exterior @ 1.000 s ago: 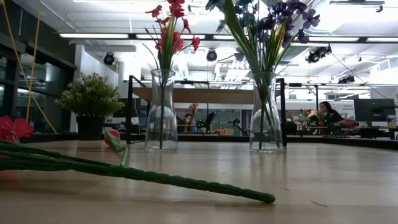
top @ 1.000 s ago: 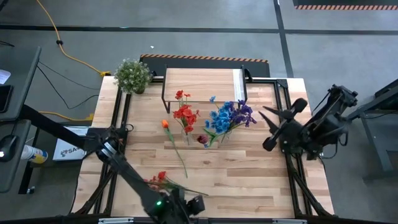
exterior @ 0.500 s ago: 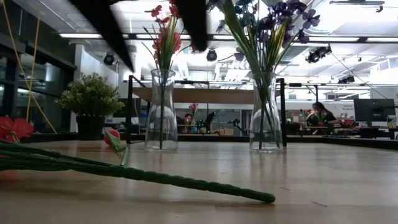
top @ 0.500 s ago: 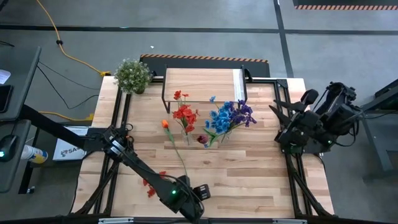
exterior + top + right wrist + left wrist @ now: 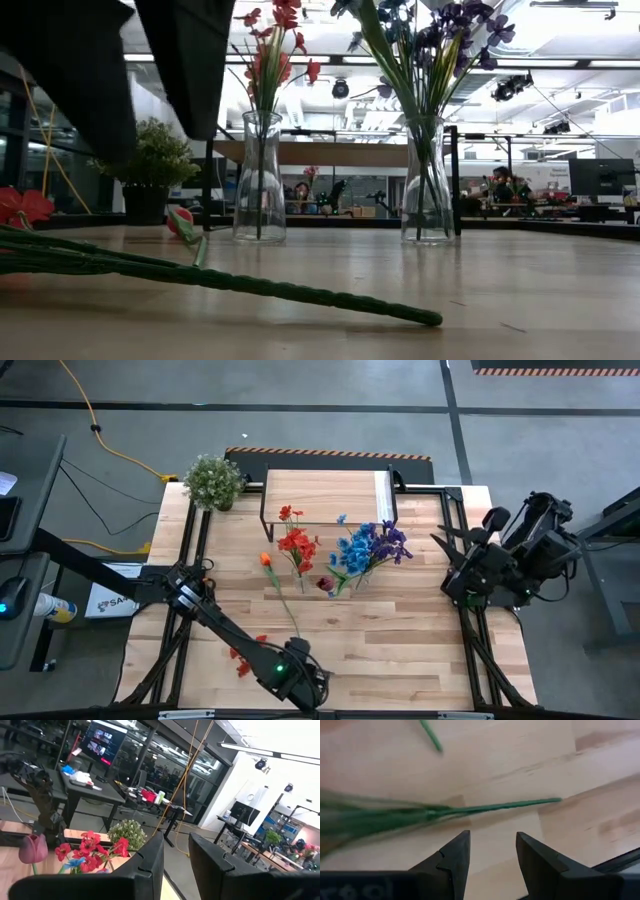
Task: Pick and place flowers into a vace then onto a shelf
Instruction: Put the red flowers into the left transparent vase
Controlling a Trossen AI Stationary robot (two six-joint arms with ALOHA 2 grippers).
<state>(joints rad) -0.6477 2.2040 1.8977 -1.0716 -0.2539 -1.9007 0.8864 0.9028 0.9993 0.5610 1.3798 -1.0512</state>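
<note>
I see the loose red flower (image 5: 247, 653) lying on the bench (image 5: 400, 650), its stalk end hidden under my left gripper (image 5: 491, 854), fingers open just above it. Right gripper (image 5: 175, 851) waits over the bench's right side, fingers narrowly apart, empty.

In the low view my left arm (image 5: 120, 60) is just a big dark shape, and the picture's top edge cuts it off. It hides part of the potted plant (image 5: 165, 165). In my left wrist view the green stems (image 5: 380, 815) are a blur near my fingers (image 5: 452, 857). The red flower (image 5: 20, 205) is cut off at the side.
</note>
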